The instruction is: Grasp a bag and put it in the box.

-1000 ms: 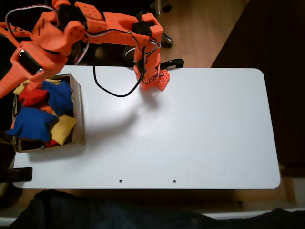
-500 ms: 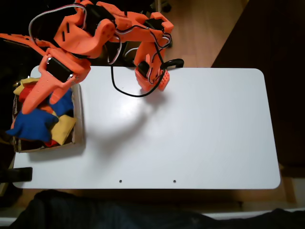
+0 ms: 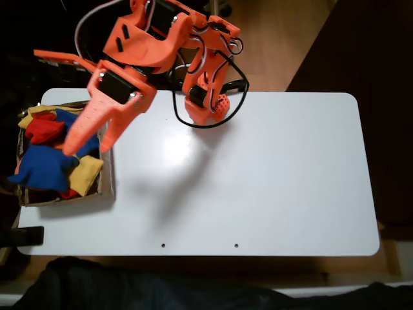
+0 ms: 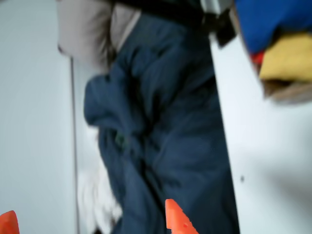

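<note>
The red bag [image 3: 44, 129] lies in the brown cardboard box [image 3: 108, 175] at the table's left end, among blue bags [image 3: 42, 166] and yellow bags [image 3: 86, 174]. My orange gripper [image 3: 87, 150] hangs open above the box's right wall with nothing between its fingers, just right of the red bag. In the wrist view the two orange fingertips [image 4: 178, 222] stand wide apart at the bottom edge around the gripper [image 4: 92, 224]. A corner of the box [image 4: 287, 90] shows at the top right with blue, yellow and a sliver of red fabric.
The white table [image 3: 271, 181] stretches to the right of the box. The arm's base [image 3: 206, 106] and a black cable [image 3: 240, 97] sit at the back edge. Dark blue cloth [image 4: 161, 131] lies beyond the table's front edge, and a black clamp [image 3: 26, 236] grips the front left corner.
The arm has swung rightward from over the box's far left side to above its right wall, uncovering the red bag. The gripper stayed open and empty.
</note>
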Robot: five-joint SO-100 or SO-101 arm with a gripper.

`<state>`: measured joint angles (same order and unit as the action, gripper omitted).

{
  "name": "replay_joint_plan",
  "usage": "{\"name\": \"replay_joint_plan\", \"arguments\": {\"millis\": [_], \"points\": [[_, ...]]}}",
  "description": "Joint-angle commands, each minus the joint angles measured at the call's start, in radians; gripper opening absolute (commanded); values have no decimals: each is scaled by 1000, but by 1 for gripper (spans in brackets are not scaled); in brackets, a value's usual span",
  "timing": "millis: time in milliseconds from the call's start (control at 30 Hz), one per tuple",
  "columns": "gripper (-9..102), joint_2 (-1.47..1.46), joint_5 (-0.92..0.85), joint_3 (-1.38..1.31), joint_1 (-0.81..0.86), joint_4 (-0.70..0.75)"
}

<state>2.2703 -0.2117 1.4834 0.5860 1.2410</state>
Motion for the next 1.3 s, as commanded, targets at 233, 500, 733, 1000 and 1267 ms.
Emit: {"name": "replay_joint_plan", "arguments": {"millis": [233,500,733,1000,1267], "points": [[59,95,31,86,-181,-25],[59,192,81,272,-318,-107],[59,284,130,448,-433,-179],[59,390,173,612,-531,-227],[59,499,235,784,-597,-255]]}}
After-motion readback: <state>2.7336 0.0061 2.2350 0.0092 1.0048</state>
